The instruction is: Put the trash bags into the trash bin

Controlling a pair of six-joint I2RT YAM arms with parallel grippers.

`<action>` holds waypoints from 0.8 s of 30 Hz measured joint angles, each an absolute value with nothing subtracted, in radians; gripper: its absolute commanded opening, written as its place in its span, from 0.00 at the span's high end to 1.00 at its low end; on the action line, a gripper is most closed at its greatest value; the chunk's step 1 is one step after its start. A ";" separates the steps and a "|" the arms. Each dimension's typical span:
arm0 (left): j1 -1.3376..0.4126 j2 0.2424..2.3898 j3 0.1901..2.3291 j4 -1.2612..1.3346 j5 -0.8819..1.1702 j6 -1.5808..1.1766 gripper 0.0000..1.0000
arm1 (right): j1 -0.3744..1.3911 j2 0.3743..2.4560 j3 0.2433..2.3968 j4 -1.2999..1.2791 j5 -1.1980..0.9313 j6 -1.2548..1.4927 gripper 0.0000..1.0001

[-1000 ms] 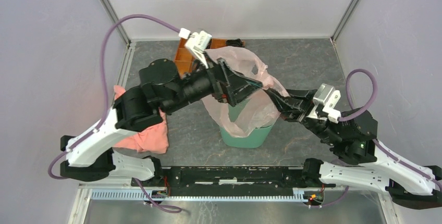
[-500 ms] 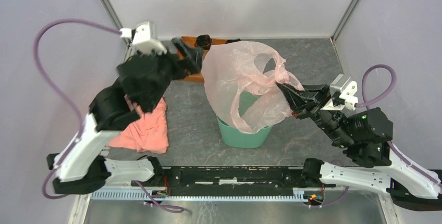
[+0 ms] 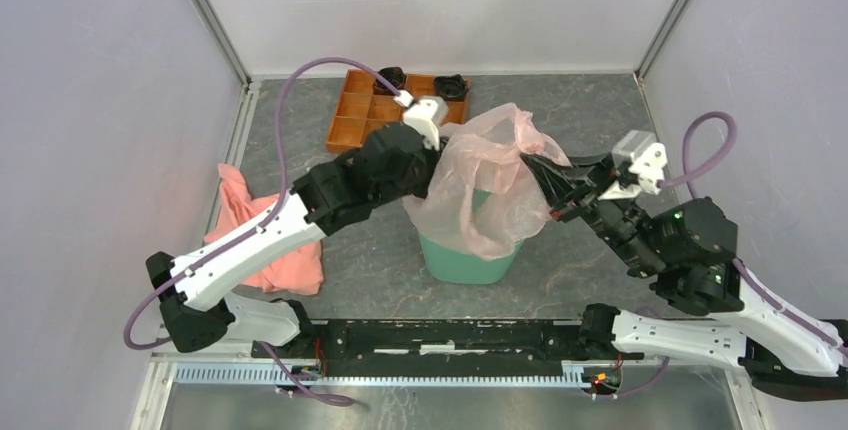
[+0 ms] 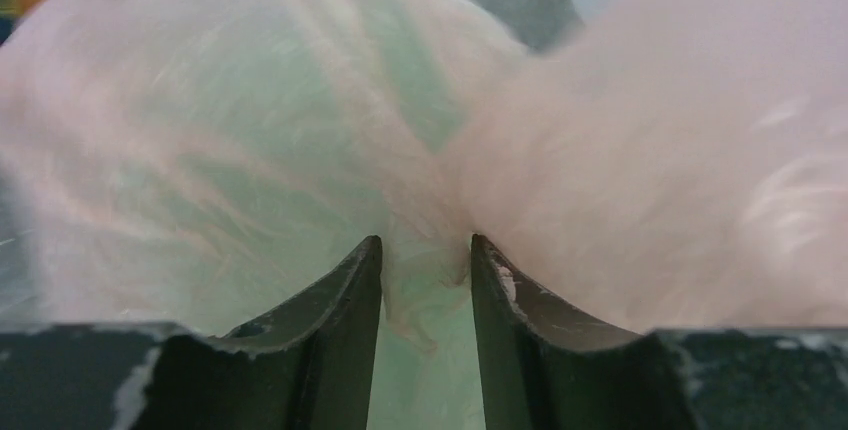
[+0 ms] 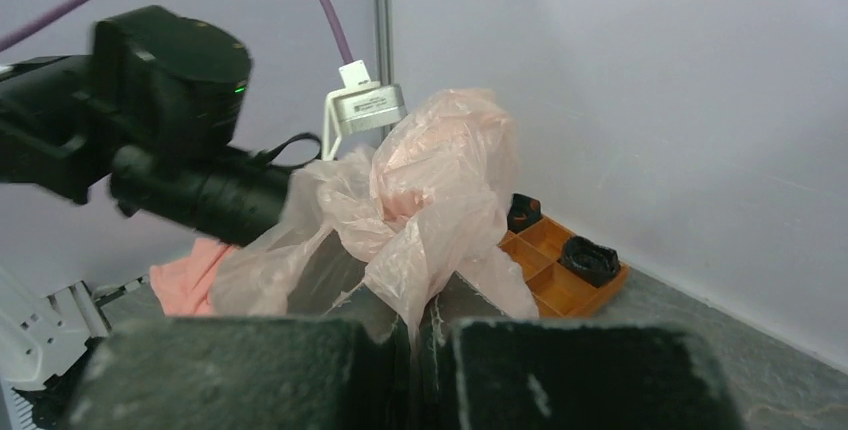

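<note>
L end effector back, narrow round trash bag, R end effector clamping it

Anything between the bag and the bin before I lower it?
Nothing visible. The trash bag hangs over the trash bin, lower folds draped across its rim; the bin's inside is hidden. The right gripper pinches the bag; film sits between the fingers of the left gripper.

The left tool swings back down from just left of the bin to the bag above it, jaws narrowing around a fold; the bag sags lower.
</note>
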State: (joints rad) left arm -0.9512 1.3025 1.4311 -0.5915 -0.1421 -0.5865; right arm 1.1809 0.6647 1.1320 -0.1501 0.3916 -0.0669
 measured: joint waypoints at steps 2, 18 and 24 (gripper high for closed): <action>-1.019 1.303 1.431 -0.571 -0.140 -0.587 0.59 | 1.181 0.705 1.153 -0.157 0.415 -0.060 0.99; -1.016 1.430 1.398 -0.614 -0.234 -0.618 0.31 | 1.181 0.920 1.240 -0.447 0.507 -0.011 1.00; -1.017 1.235 1.383 -0.620 -0.209 -0.617 0.21 | 1.181 1.076 1.337 -0.649 0.525 0.008 0.99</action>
